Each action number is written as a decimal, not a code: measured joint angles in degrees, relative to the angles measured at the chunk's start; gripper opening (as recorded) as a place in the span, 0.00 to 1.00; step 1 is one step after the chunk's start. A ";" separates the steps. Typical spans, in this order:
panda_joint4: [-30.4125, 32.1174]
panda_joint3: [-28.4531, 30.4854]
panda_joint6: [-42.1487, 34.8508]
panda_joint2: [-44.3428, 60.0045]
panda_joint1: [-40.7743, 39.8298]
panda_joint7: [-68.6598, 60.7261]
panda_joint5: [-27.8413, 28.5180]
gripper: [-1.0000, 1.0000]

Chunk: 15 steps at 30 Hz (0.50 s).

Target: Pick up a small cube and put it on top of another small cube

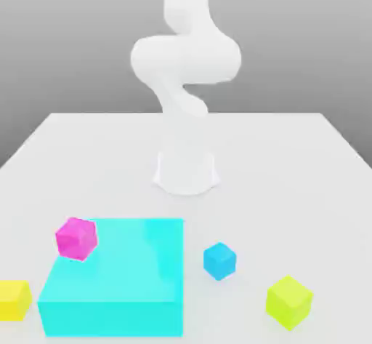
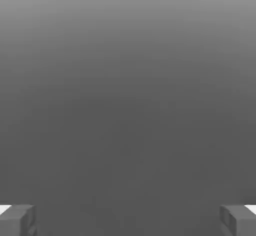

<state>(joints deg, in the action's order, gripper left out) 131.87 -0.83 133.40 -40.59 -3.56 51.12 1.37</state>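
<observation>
The small yellow cube (image 1: 14,300) sits on the white table at the exterior view's near left edge. The small magenta-pink cube (image 1: 76,238) rests on the far left corner of the big flat cyan block (image 1: 116,277). In the hand view my gripper (image 2: 128,220) is open, its two grey fingertips (image 2: 17,220) wide apart with only plain grey background between them. Nothing is held. The white arm (image 1: 185,66) rises from its base (image 1: 187,172) at the table's middle, far from the cubes.
A small blue cube (image 1: 219,260) lies just right of the cyan block. A lime yellow-green cube (image 1: 288,302) sits at the near right. The white table (image 1: 290,161) spreads open behind and beside the arm's base.
</observation>
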 joint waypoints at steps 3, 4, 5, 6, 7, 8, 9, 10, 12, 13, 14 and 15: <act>0.09 -0.91 1.98 6.57 -4.39 6.59 1.67 0.50; 0.12 -1.14 2.62 8.68 -5.74 8.71 2.21 0.50; 0.16 -1.32 3.29 10.78 -7.05 10.79 2.72 0.50; 0.19 -1.42 3.89 12.87 -8.27 12.92 3.30 0.50; 0.21 -1.48 4.51 14.97 -9.46 15.02 3.85 0.50; 0.24 -1.49 5.13 17.06 -10.60 17.11 4.38 0.50; 0.26 -1.43 5.75 19.15 -11.69 19.19 4.90 0.50; 0.29 -1.32 6.37 21.23 -12.72 21.25 5.38 0.50; 0.34 -0.82 7.60 25.40 -14.55 25.28 6.24 0.50; 0.37 -0.50 8.25 27.48 -15.39 27.24 6.59 0.50; 0.41 -0.13 8.89 29.55 -16.20 29.14 6.86 0.50; 0.44 0.28 9.53 31.62 -16.95 30.96 7.04 0.50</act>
<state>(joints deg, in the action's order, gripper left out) 132.31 -0.55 142.93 -8.98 -20.50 82.08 8.41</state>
